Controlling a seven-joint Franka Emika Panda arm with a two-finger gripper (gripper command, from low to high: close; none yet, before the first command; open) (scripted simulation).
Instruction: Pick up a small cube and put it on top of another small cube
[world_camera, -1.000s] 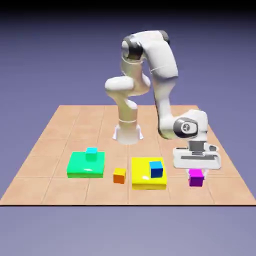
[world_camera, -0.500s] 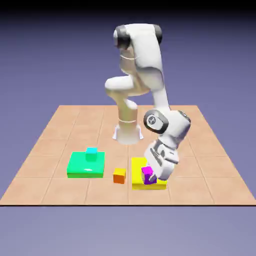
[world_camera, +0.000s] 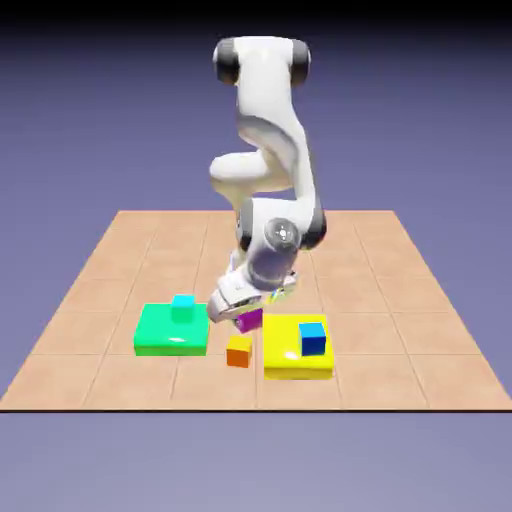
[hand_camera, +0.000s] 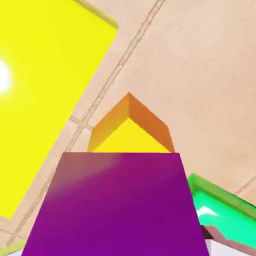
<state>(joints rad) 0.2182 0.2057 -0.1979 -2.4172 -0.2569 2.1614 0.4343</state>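
Observation:
The small cube (world_camera: 249, 321), magenta, is off the table in my tilted gripper (world_camera: 243, 313), which is shut on it. It hangs just above and slightly behind the small orange cube (world_camera: 238, 351), between the green and yellow slabs. In the hand view the magenta cube (hand_camera: 120, 205) fills the bottom and hides my fingertips. Right beyond it the orange cube (hand_camera: 131, 127) shows corner-on, on the tan tiled table.
To the exterior view's right of the orange cube lies a flat yellow slab (world_camera: 290, 355) with a blue cube (world_camera: 313, 337) on it. A green slab (world_camera: 165, 335) carrying a cyan cube (world_camera: 183, 306) lies to the left. The hand view shows the yellow slab (hand_camera: 45, 90) and a corner of the green slab (hand_camera: 220, 210).
The arm has swung from the exterior view's right to the left, carrying the magenta cube from the table over the yellow slab to above the orange cube. The hand has tilted.

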